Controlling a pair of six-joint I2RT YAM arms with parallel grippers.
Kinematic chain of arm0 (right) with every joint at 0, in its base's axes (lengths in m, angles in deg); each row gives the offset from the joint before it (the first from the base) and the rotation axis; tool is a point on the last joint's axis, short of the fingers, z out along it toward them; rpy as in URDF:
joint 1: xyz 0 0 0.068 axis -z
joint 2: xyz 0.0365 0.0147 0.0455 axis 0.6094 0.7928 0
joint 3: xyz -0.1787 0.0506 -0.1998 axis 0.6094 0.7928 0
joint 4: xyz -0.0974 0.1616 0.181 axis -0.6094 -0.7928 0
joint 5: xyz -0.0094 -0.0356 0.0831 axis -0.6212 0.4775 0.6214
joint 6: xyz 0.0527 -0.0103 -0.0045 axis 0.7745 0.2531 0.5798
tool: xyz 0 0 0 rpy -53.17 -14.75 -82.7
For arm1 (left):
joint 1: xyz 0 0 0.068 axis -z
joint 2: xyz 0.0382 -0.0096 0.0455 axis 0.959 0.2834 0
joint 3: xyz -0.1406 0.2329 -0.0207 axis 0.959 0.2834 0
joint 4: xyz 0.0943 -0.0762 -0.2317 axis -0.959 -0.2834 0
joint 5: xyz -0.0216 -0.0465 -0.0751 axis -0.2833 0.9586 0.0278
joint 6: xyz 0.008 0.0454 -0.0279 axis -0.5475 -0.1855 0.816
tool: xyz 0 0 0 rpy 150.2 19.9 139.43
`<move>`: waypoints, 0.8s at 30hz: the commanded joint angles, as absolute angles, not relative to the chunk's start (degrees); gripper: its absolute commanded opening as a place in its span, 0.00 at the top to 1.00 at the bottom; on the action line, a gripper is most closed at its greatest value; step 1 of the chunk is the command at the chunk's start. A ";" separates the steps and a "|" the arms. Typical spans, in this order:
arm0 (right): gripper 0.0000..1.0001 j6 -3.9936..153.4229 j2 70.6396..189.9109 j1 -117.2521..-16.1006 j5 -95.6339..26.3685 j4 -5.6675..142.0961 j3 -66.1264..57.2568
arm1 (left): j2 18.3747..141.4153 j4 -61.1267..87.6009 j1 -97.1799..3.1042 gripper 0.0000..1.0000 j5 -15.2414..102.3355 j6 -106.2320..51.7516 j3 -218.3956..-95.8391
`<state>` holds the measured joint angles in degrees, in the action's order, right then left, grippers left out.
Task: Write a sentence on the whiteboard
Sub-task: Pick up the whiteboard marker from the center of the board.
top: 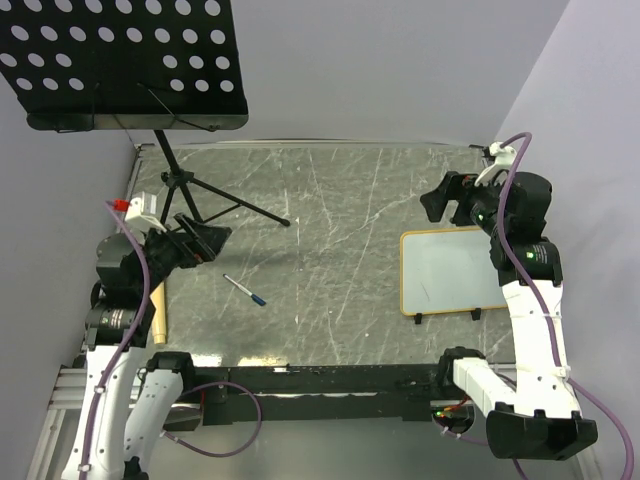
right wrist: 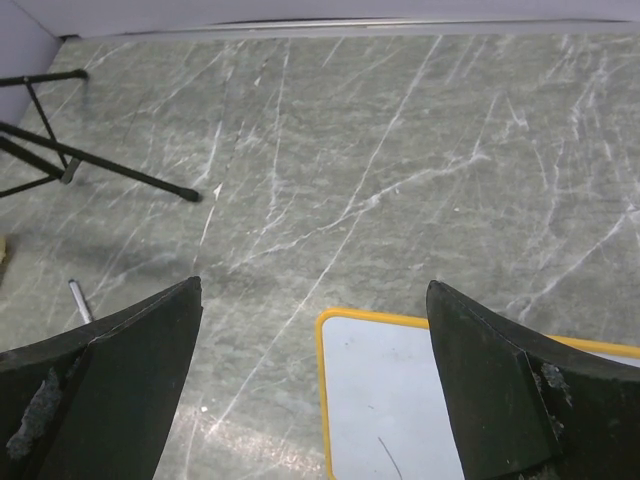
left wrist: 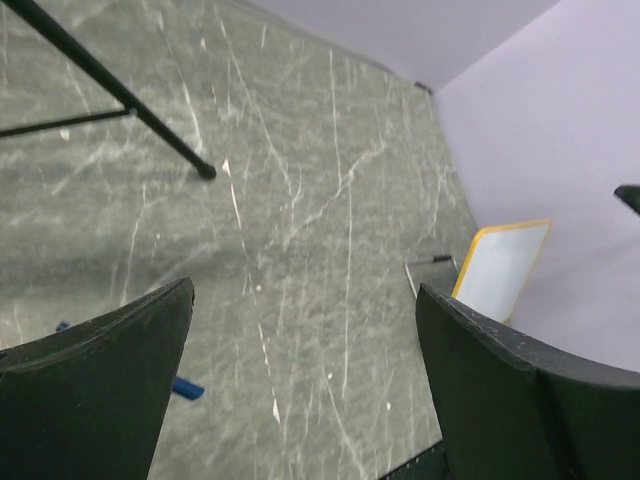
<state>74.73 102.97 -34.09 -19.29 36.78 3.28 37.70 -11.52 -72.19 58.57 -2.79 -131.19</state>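
Note:
The whiteboard (top: 450, 272) lies flat at the table's right side. It has a yellow-tan frame and is blank but for one faint thin stroke; no blue sentence shows. It also shows in the right wrist view (right wrist: 420, 400) and the left wrist view (left wrist: 505, 265). A white marker with a blue cap (top: 244, 290) lies on the table left of centre. My right gripper (top: 445, 203) is open and empty above the board's far left corner (right wrist: 313, 290). My left gripper (top: 203, 240) is open and empty, raised left of the marker (left wrist: 305, 300). The marker's blue end (left wrist: 187, 388) peeks out by the left finger.
A black perforated music-stand tray (top: 120, 60) overhangs the far left, with its tripod legs (top: 215, 195) spread on the table. A tan wooden cylinder (top: 158, 310) lies by the left arm. Two black clips (top: 418, 318) sit at the board's near edge. Walls close in on both sides.

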 commanded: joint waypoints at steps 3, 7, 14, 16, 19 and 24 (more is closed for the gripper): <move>0.00 70.19 102.63 -34.38 -8.98 38.13 3.17 | 37.98 -15.76 -70.11 0.03 58.93 -5.51 -131.01; 0.00 62.21 104.11 -37.09 0.24 36.65 2.12 | 38.06 -15.59 -70.11 0.03 57.52 -5.25 -130.04; 0.00 43.02 112.64 -59.91 4.15 23.37 -3.77 | 37.63 -18.83 -70.11 0.03 44.63 -4.81 -132.49; 0.00 43.73 116.84 -65.65 2.04 24.51 -4.12 | 35.61 -21.20 -70.11 0.03 39.97 -4.89 -134.60; 0.00 44.86 123.87 -76.90 -7.97 26.69 -5.70 | 32.62 -23.84 -70.11 0.03 36.27 -4.37 -136.27; 0.00 52.16 136.80 -88.25 -20.46 29.17 -11.58 | 26.48 -25.86 -70.11 0.03 33.72 -1.56 -135.14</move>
<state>48.15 129.75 -82.50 -9.61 27.25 -5.92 30.31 -23.19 -70.27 39.21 -3.77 -133.87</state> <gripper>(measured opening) 0.997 0.968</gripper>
